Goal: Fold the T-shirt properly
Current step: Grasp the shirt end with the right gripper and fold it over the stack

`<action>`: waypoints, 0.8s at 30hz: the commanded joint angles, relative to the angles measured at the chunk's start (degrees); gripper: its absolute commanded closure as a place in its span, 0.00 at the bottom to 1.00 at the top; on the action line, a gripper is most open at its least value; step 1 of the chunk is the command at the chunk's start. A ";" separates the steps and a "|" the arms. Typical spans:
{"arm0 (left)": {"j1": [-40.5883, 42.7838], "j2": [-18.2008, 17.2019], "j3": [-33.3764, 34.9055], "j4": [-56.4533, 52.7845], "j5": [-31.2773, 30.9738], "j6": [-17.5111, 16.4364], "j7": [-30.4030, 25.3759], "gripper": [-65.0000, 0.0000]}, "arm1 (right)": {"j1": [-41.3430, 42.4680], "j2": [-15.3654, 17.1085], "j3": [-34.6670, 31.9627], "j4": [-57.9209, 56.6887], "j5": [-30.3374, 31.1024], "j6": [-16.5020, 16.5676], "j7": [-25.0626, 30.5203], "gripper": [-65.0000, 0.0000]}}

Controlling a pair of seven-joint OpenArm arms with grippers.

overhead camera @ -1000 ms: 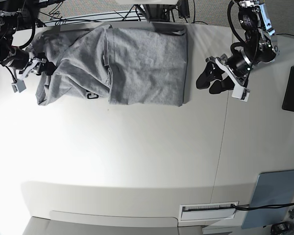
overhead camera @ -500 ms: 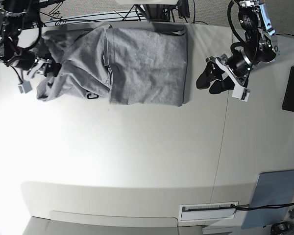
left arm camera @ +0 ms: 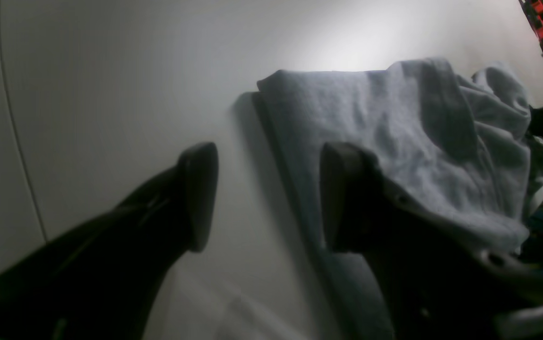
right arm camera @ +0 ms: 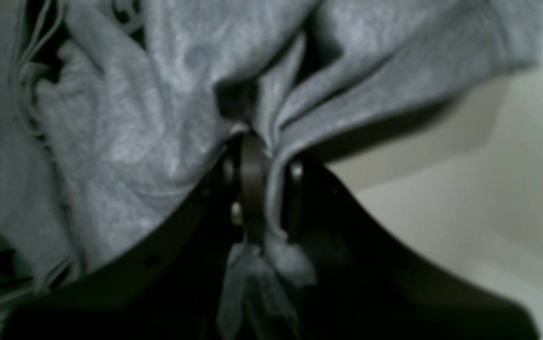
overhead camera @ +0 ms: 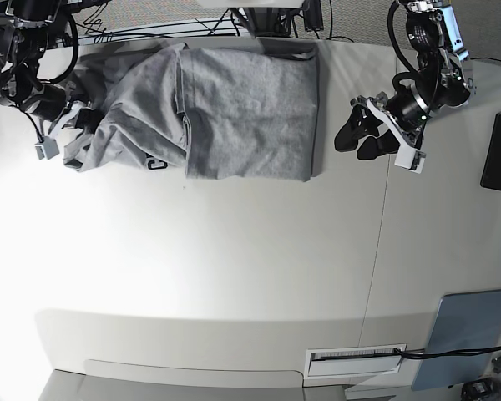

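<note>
The heather-grey T-shirt [overhead camera: 234, 109] lies partly folded at the table's far side, its left part bunched up. A bit of black print [overhead camera: 156, 164] peeks out at its front edge. My right gripper [overhead camera: 85, 124] is shut on a pinch of the T-shirt [right arm camera: 167, 99] at the bunched left end, with cloth squeezed between the fingers [right arm camera: 251, 189]. My left gripper [overhead camera: 351, 138] hovers open just right of the shirt's folded right edge. In the left wrist view its two dark fingers [left arm camera: 200, 193] stand wide apart with table and the T-shirt's edge between them, and the T-shirt [left arm camera: 394, 132] runs on behind one finger.
A black flat device [overhead camera: 499, 152] lies at the table's right edge. A blue-grey pad [overhead camera: 468, 334] and a white labelled strip [overhead camera: 355, 359] sit at the front right. Cables [overhead camera: 134, 29] run along the back edge behind the shirt.
My right gripper has moved right into the bunched left end of the shirt and closed on the cloth, pushing that end inward. The left arm has not moved.
</note>
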 commanded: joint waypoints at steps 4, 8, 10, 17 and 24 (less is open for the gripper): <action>-0.24 -0.44 -0.07 0.98 0.33 -0.47 -1.05 0.47 | 0.15 1.49 7.43 4.96 -1.49 -0.42 -2.21 1.00; -0.22 -0.42 -0.07 0.98 0.55 -0.47 -1.05 0.47 | -1.03 2.23 9.57 11.56 0.35 -0.44 -4.92 1.00; -0.09 -0.42 -0.07 0.98 0.55 -0.47 -1.07 0.47 | -2.16 2.21 9.35 16.26 1.90 -0.48 -5.75 1.00; 0.85 -0.28 -0.07 0.98 -0.74 -0.47 -1.07 0.47 | -3.32 -1.66 0.85 35.19 0.61 -3.78 -5.44 1.00; 0.85 -0.13 -0.07 0.98 -0.68 -0.47 -1.03 0.47 | -2.03 -11.52 -14.95 42.53 -10.27 -8.48 -0.70 1.00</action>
